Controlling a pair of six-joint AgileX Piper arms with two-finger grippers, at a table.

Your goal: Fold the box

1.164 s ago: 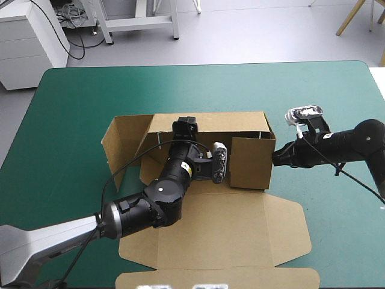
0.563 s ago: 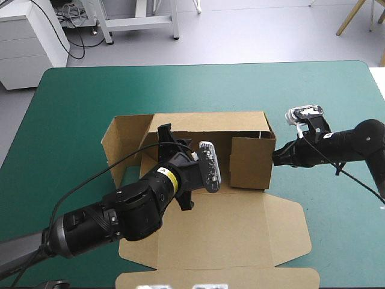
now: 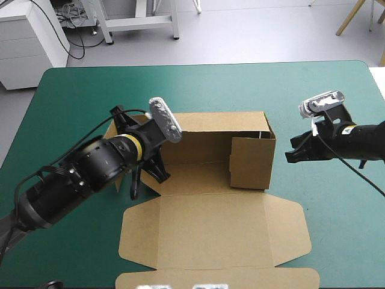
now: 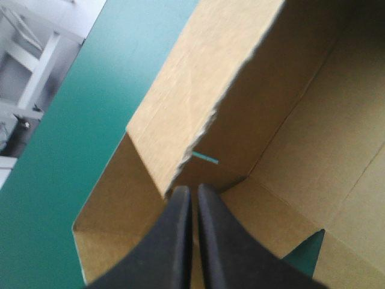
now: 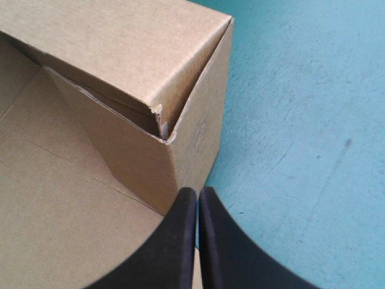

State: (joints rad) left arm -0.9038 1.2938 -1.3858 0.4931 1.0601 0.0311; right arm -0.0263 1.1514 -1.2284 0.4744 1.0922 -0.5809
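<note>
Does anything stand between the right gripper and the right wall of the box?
Nothing visible does. The right gripper, shut, hangs just beyond the raised right wall of the box. In the high view only bare teal-green cover shows between them.

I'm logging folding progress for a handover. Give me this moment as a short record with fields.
box: brown, partly folded, on the teal-green cover
raised: far wall, right-end wall
lid: flat, toward the table's near edge
left-end flap: tilted up, not tucked
left gripper: shut, at the box's left end, just short of the flap
right gripper: shut, beside the box's right end, apart from it
</note>
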